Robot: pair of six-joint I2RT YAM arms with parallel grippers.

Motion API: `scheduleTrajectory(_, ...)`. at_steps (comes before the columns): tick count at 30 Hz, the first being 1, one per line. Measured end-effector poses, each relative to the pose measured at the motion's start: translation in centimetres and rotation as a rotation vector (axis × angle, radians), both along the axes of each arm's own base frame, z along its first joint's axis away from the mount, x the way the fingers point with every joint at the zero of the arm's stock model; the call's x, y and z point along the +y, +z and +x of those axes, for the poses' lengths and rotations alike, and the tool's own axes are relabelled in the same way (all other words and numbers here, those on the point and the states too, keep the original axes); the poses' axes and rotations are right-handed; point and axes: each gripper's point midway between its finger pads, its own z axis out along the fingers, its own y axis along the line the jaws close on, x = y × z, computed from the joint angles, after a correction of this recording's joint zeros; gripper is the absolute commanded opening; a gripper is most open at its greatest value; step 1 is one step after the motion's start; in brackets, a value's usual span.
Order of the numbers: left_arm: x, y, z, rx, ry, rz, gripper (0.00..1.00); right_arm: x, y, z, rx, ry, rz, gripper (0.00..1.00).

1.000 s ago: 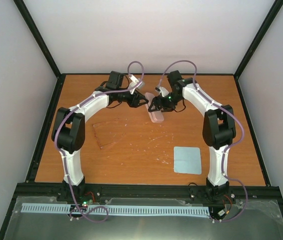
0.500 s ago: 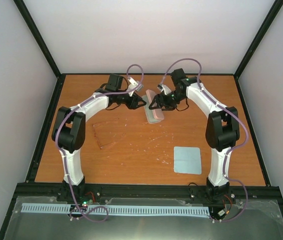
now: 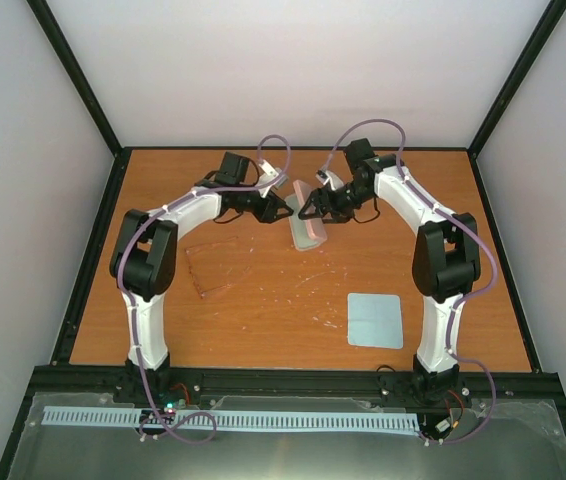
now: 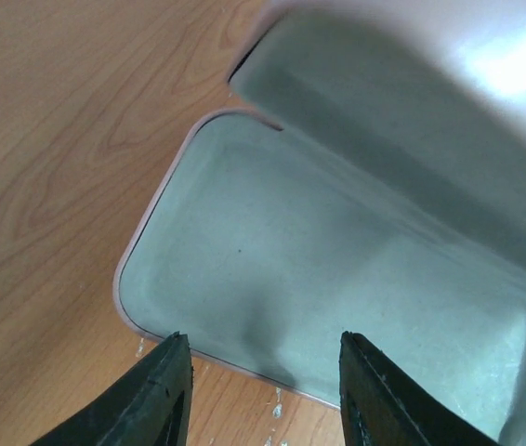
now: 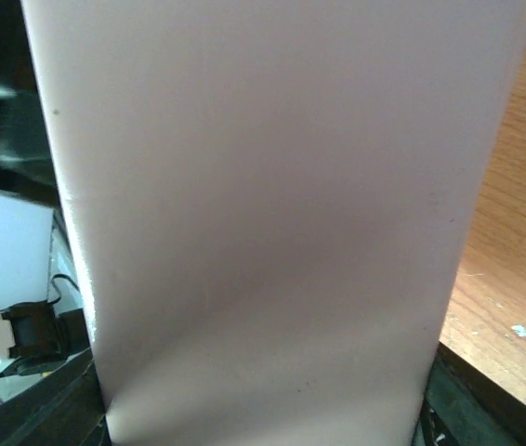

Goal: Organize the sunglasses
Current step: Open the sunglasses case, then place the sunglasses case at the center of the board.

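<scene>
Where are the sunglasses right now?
The sunglasses lie on the table's left half in the top view, beside the left arm, apart from the pink case.

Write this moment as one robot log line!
pink case: open, empty | left gripper: open, above it | right gripper: holds lid up | sunglasses: on table, left of case

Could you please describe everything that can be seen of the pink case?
The pink case is oblong with rounded corners, smooth pink outside, with a matte grey-green lining inside. It stands open, and empty as far as it shows, at the far middle of the wooden table: tray held above the wood, lid raised. The right gripper seems to clamp the lid; the left fingers hover apart over the tray's rim.
</scene>
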Motion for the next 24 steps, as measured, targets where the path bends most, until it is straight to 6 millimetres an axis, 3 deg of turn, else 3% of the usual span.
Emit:
scheduleTrajectory(7, -0.2, -2.8, -0.2, 0.053, -0.003, 0.028, 0.48, 1.1, 2.5, -1.0, -0.026, 0.049, 0.093, 0.29)
scheduleTrajectory(10, -0.4, -2.8, -0.3, 0.046, -0.008, 0.031, 0.66, 1.2, 2.7, -1.4, -0.026, 0.056, 0.1, 0.29)
scheduleTrajectory(11, -0.3, -2.9, -0.3, 0.044, -0.007, 0.036, 0.79, 1.1, 2.6, -1.4, -0.028, 0.056, 0.1, 0.29)
scheduleTrajectory(12, -0.2, -3.0, -0.2, 0.041, -0.002, 0.042, 0.98, 0.9, 2.4, -1.4, -0.026, 0.054, 0.099, 0.29)
scheduleTrajectory(18, 2.1, -3.4, -1.7, 0.038, 0.05, 0.101, 1.0, -0.1, 1.3, -0.7, -0.039, 0.059, 0.095, 0.28)
scheduleTrajectory(21, 3.7, -2.0, -2.1, 0.013, 0.086, 0.104, 1.0, -0.4, -0.3, -0.4, -0.015, 0.066, 0.088, 0.28)
scheduleTrajectory(24, 5.7, 0.2, -1.1, -0.037, 0.139, 0.095, 0.99, -0.4, -2.7, -0.2, 0.029, 0.068, 0.077, 0.29)
